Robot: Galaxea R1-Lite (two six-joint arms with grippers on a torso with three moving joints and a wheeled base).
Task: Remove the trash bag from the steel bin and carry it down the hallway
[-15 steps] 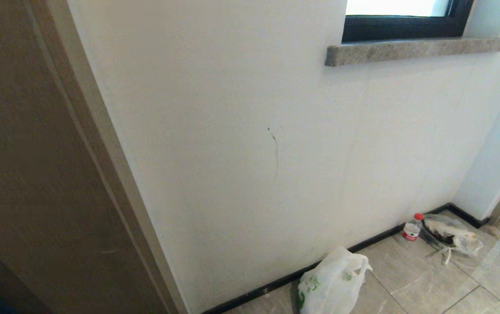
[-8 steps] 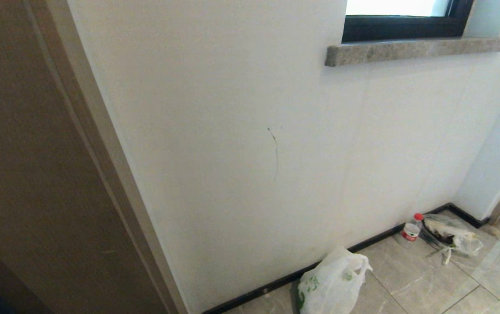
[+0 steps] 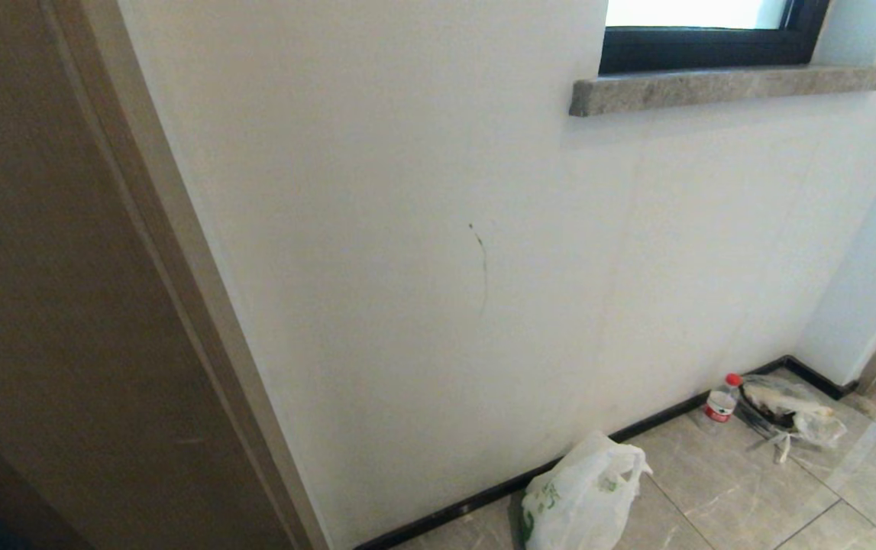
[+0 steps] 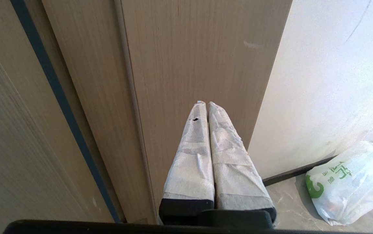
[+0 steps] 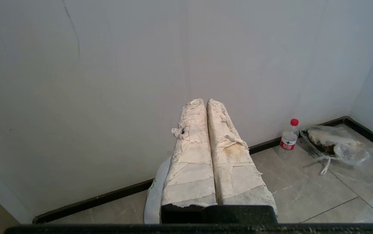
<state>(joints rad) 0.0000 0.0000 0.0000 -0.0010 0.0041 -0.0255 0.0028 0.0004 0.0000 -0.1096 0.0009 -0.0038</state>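
My right gripper (image 5: 206, 101) is pressed together and empty, the left gripper (image 4: 205, 103) likewise. Just past the right one, the trash bag (image 3: 581, 493) slumps on the hallway floor (image 3: 720, 481) against the baseboard (image 3: 476, 500). It looks light, soft and slippery; I'd pinch its loop handles.

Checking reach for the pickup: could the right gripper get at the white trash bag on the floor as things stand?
Probably yes. The trash bag sits in the open by the baseboard, nothing over it. The right gripper is shut and empty above it, so it must open first.
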